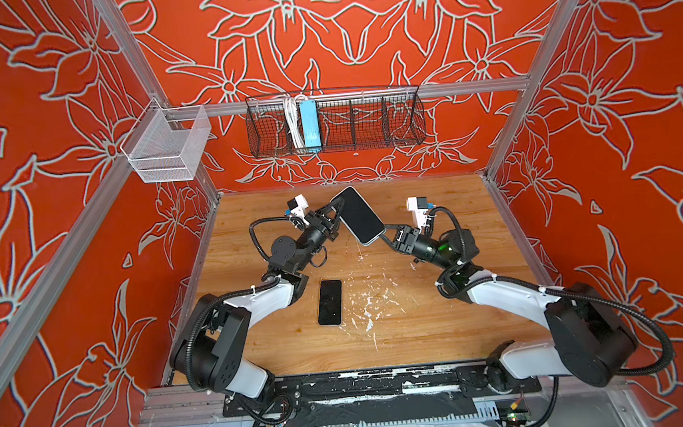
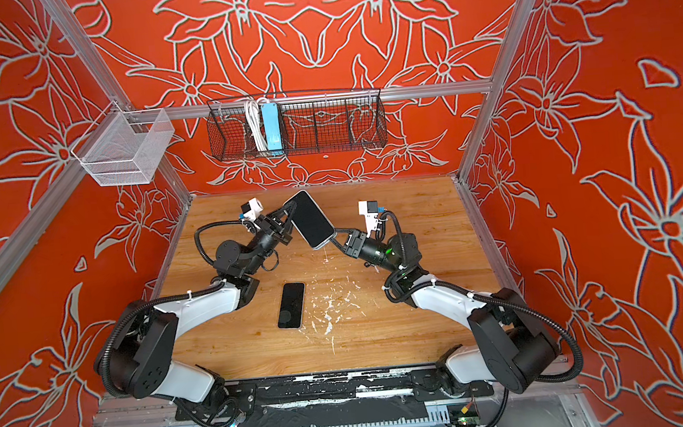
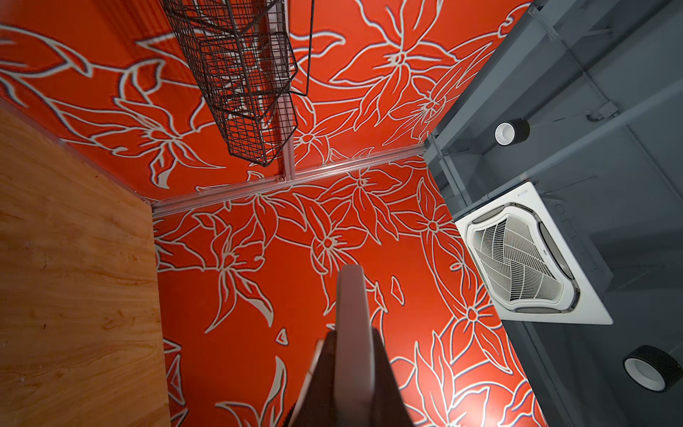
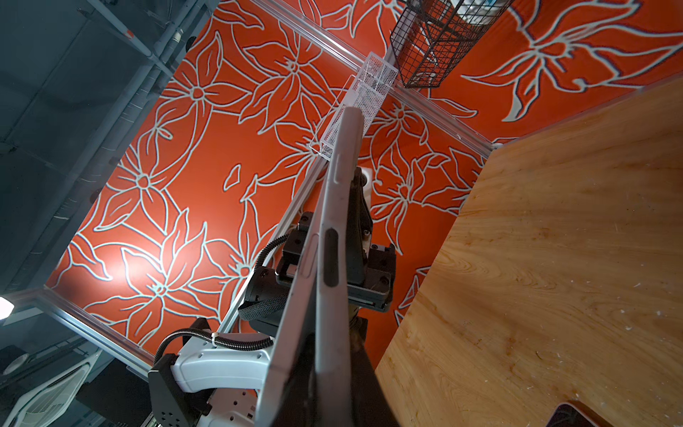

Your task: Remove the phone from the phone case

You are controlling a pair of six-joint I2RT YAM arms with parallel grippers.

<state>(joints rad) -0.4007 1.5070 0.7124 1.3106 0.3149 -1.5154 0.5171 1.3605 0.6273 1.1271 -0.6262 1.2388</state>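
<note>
Between red floral walls (image 1: 39,205), white-flecked wooden tabletop (image 1: 424,333)

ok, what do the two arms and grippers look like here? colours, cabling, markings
Left arm and right arm match: white shells between bulky black joints. Black corrugated conduit runs along each, zip-tied in white. Left gripper and right gripper: black, slim dark fingers. A white camera block with a blue part tops each wrist. Green light on the right forearm. No legible markings.
</note>
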